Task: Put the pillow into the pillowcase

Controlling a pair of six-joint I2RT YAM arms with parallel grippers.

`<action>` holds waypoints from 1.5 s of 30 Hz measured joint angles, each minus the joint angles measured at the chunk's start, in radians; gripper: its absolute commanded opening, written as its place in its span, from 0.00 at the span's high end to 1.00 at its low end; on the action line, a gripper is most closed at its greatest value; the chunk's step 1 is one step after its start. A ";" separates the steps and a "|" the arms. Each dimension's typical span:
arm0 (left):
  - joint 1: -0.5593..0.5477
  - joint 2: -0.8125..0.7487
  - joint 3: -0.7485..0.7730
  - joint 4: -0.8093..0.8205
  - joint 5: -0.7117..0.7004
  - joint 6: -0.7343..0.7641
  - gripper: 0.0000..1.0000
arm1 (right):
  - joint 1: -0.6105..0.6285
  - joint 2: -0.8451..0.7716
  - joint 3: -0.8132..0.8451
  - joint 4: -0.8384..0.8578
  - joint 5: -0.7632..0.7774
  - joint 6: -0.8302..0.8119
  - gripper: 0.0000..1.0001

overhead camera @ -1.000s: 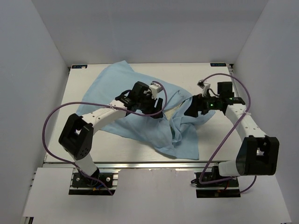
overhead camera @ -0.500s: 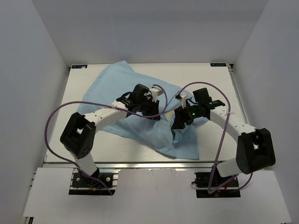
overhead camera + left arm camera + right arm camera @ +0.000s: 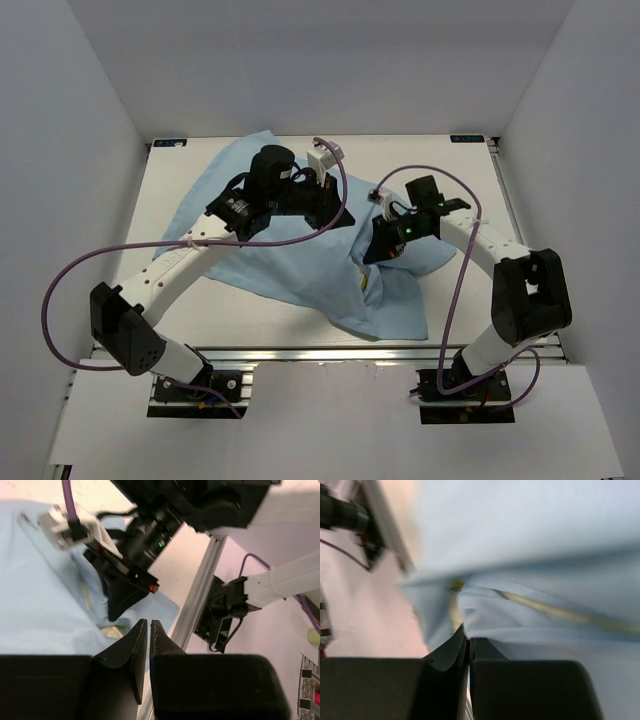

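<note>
The light blue pillowcase [image 3: 300, 260] lies crumpled across the middle of the table. The pillow is almost wholly hidden by it; only a pale-yellow sliver [image 3: 364, 287] peeks out at a fold, also a blurred strip of pillow [image 3: 560, 612] in the right wrist view. My right gripper [image 3: 374, 252] sits low on the fold and is shut, with the pillowcase [image 3: 530, 530] edge running into its tips [image 3: 467, 636]. My left gripper [image 3: 328, 208] hangs above the cloth, its jaws [image 3: 148, 622] together with only a hairline gap and nothing visible between them. It faces the right gripper [image 3: 114, 614].
The white table [image 3: 460, 170] is boxed in by white walls at the back and both sides. An aluminium rail [image 3: 320, 352] runs along the near edge. Purple cables loop off both arms over the cloth.
The left arm rose and swung toward the back left as its jaws closed. The right gripper moved left and down onto the cloth fold and shut there.
</note>
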 measured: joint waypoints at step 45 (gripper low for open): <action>-0.133 0.355 0.343 -0.125 -0.340 0.051 0.39 | -0.362 0.056 -0.044 0.138 0.099 0.214 0.50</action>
